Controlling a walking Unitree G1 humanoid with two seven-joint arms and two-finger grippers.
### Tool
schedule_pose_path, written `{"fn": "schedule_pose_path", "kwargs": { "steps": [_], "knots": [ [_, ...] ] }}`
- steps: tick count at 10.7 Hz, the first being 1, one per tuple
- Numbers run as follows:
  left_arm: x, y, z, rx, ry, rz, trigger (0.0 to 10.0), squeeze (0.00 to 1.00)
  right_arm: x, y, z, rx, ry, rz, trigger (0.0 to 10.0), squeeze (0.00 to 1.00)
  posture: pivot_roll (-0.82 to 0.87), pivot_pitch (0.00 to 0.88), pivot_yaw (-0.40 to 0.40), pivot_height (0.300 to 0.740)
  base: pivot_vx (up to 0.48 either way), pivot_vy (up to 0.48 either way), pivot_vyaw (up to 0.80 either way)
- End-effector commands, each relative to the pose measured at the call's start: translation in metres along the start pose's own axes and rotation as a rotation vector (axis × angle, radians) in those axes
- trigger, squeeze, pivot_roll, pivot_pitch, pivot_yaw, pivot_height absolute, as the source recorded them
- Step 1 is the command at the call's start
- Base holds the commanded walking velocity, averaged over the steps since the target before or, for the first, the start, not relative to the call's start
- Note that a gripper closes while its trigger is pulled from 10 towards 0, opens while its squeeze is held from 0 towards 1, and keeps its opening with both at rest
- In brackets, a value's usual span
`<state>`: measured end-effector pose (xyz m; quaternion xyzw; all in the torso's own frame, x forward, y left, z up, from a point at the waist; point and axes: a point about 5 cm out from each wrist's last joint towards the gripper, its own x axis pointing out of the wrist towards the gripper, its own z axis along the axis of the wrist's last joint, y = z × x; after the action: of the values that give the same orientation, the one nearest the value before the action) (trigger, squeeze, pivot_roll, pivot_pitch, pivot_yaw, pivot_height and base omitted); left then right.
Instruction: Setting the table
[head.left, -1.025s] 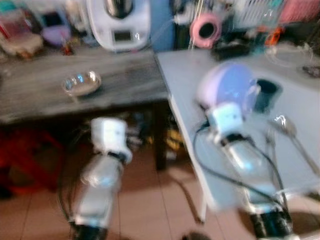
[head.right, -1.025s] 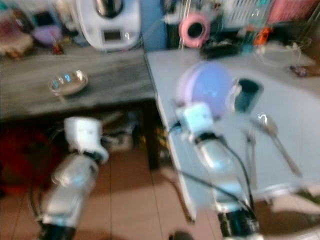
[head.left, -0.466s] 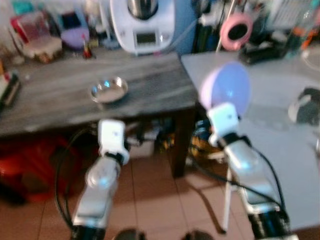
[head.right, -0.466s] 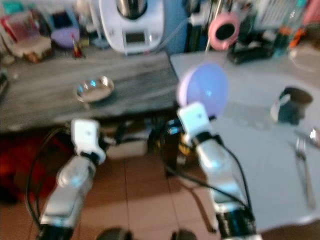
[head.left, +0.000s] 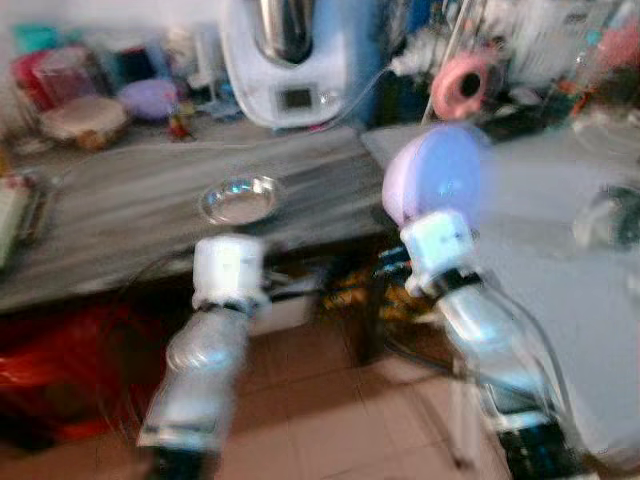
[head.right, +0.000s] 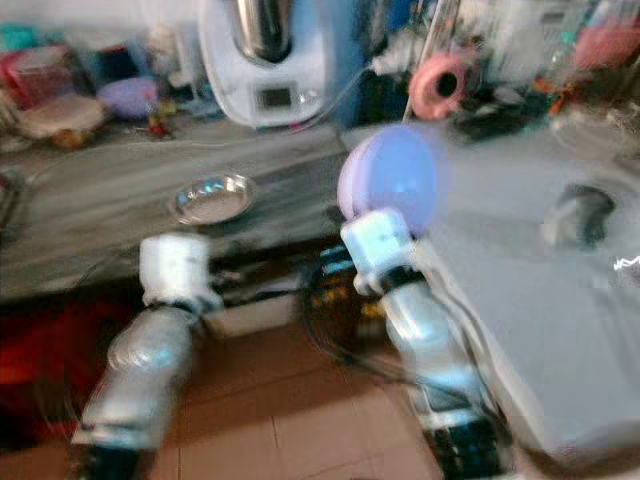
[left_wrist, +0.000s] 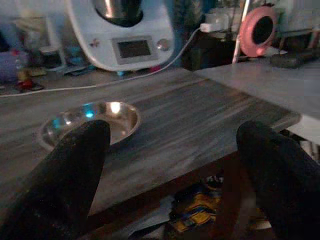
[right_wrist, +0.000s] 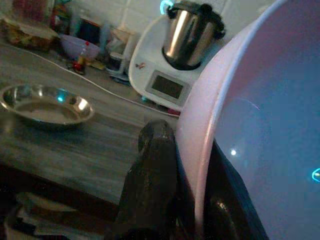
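Progress: partial, by judgement. A dark cup (head.right: 582, 213) already stands on the white bench (head.right: 520, 290), near its far right part; blur hides whatever else lies there. The lilac bowl (head.left: 437, 178) is not yet set down, and the steel bowl (left_wrist: 90, 122) is not yet moved, if it is wanted at all.

Lilac bowl, place: carried in the air by the right gripper (right_wrist: 175, 165), on edge, by the far part of the white bench's left edge and close to the gap between the two benches. It touches neither bench.

Lilac bowl, look: round, pale lilac-pink, smooth and glossy, with a raised rim and small light glints on its face. No chips can be made out; the head views are blurred.

Right jaws: closed narrowly on the lilac bowl's rim, one finger on each side of it.

Left gripper (left_wrist: 170, 165): empty, jaws wide apart, held low before the near edge of the dark wooden bench (left_wrist: 190, 120), pointing toward the steel bowl.

Steel bowl: shallow, shiny, empty, upright near the middle of the wooden bench.

Background: white kitchen machine (head.right: 262, 60) at the far edge of the wooden bench.
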<state>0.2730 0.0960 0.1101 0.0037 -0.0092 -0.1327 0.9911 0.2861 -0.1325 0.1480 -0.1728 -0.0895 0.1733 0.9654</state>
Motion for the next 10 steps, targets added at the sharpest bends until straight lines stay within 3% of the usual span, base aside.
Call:
{"fn": "schedule_pose_path", "kwargs": {
  "steps": [1, 5, 6, 8, 10],
  "knots": [
    [-0.002, 0.015, -0.001, 0.031, 0.01, 0.039, 10.0, 0.0, 0.006, 0.005, 0.011, -0.003, -0.045, 0.019, 10.0, 0.0, -0.04, 0.0, 0.033, 0.74, 0.472, 0.0, 0.8],
    [-0.004, 0.018, -0.002, 0.001, 0.005, 0.06, 10.0, 0.0, 0.007, 0.009, 0.011, -0.002, -0.049, 0.034, 10.0, 0.0, -0.04, 0.0, 0.035, 0.74, 0.466, 0.0, 0.78],
    [-0.004, 0.02, 0.0, -0.03, -0.011, 0.082, 10.0, 0.0, 0.007, 0.009, 0.012, 0.008, -0.053, 0.038, 10.0, 0.0, -0.04, 0.0, 0.035, 0.74, 0.0, 0.0, 0.0],
    [-0.004, 0.028, 0.001, -0.013, -0.009, 0.129, 10.0, 0.0, 0.008, 0.011, 0.013, 0.0, -0.064, 0.056, 10.0, 0.0, -0.04, 0.0, 0.037, 0.74, 0.0, 0.0, 0.0],
    [-0.005, 0.032, 0.003, -0.011, -0.014, 0.142, 10.0, 0.0, 0.015, 0.001, 0.016, -0.04, -0.079, 0.043, 10.0, 0.0, -0.03, 0.013, 0.037, 0.74, 0.0, 0.0, 0.6]
  ]
}}
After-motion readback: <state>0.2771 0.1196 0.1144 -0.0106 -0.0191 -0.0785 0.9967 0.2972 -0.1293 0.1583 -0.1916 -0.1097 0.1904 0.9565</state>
